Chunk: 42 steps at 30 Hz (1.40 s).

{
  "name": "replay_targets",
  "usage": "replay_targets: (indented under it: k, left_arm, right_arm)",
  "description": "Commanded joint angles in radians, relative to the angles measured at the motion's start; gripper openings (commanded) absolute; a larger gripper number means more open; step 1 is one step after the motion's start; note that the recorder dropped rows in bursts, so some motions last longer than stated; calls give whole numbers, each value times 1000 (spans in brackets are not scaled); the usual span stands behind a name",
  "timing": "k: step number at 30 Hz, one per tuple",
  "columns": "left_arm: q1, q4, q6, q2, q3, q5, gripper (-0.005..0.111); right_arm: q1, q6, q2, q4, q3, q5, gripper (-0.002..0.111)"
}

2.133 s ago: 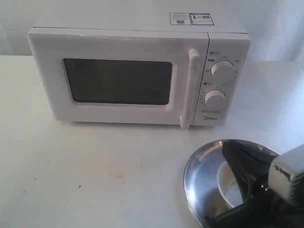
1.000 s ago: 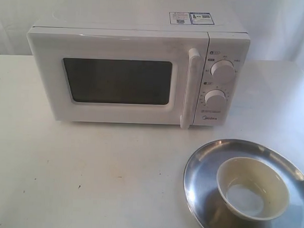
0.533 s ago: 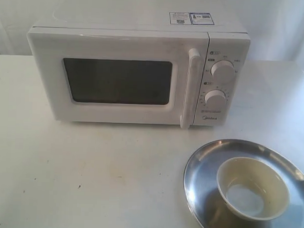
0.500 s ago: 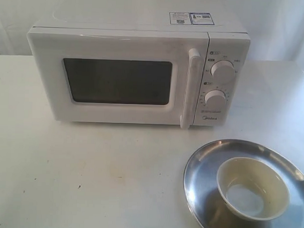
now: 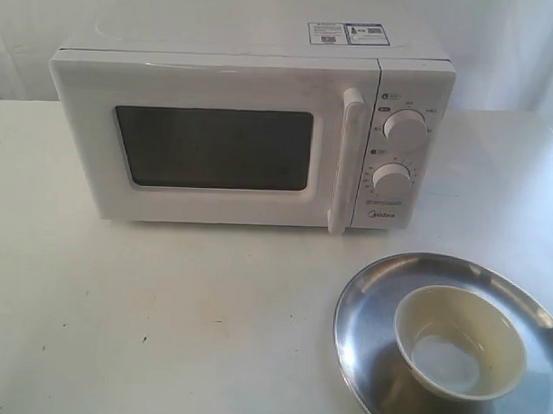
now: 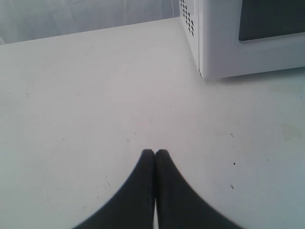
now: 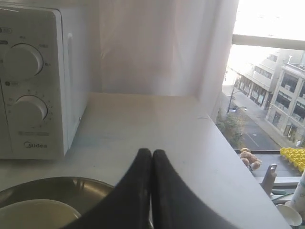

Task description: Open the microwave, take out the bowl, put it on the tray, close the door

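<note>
— Two things sat together in the exterior view?
— Yes. The cream bowl (image 5: 460,341), mouth up, rested inside the silver tray (image 5: 364,301). The white microwave (image 5: 252,138) stood behind them, door (image 5: 206,145) shut, bar handle (image 5: 348,160) upright.
— Left wrist view?
— The left gripper (image 6: 155,152) was closed on nothing, with bare table (image 6: 95,95) ahead and the microwave's corner beyond its tips.
— Right wrist view?
— The right gripper (image 7: 151,151) was closed and empty, bowl and tray just beside it. Open table ran ahead to its edge.
</note>
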State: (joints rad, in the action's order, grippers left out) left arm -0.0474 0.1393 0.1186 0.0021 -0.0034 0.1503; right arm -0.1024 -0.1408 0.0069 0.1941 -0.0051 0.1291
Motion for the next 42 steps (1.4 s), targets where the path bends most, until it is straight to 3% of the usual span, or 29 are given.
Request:
replay_targets:
  k: [1,7,42]
  left_arm:
    - [0,-4,6,-2,3,-2,0]
    - [0,-4,6,-2,3,-2,0]
    - [0,-4,6,-2,3,-2,0]
  right_arm:
    - [4,45,-7,-67,5,0,0]
    - [4,141,-7,-153,5,5,0]
    - [4,135,-7,-151,5,91,0]
